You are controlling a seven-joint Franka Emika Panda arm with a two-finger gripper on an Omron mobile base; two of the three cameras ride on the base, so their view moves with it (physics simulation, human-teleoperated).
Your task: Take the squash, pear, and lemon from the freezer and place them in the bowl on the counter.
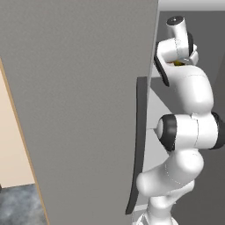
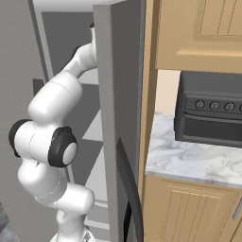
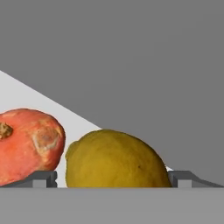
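Grey walls and a pale shelf (image 3: 26, 94) are what's seen inside the freezer (image 1: 83, 96), whose broad door is swung open with its long dark handle (image 1: 139, 145) facing the counter. Next to it, the marble tabletop (image 2: 189, 160) is seen with a dark toaster oven (image 2: 210, 113) parked on it above wooden cabinets (image 2: 189, 208); the bowl can't be made out from these angles, so its spot is left unsaid.

The white arm is reached deep into the freezer at upper-shelf height, which makes sense since that's where the fruit is kept. From the hand view, the lemon (image 3: 116, 159) is framed right between the fingertips (image 3: 43, 178) of the end effector (image 3: 114, 180), and the fingers are spread fully apart with nothing held between them. So it looks like the lemon is being lined up for a grab, jaws kept wide so the fat middle of it can be cleared.

Just beside the lemon, maybe touching it, an orange-red fruit (image 3: 26, 146) with a brown stem scar and rough patches is sitting; whether that's counted as the pear or the squash honestly can't be told. Care is probably needed so it isn't knocked by the near finger.
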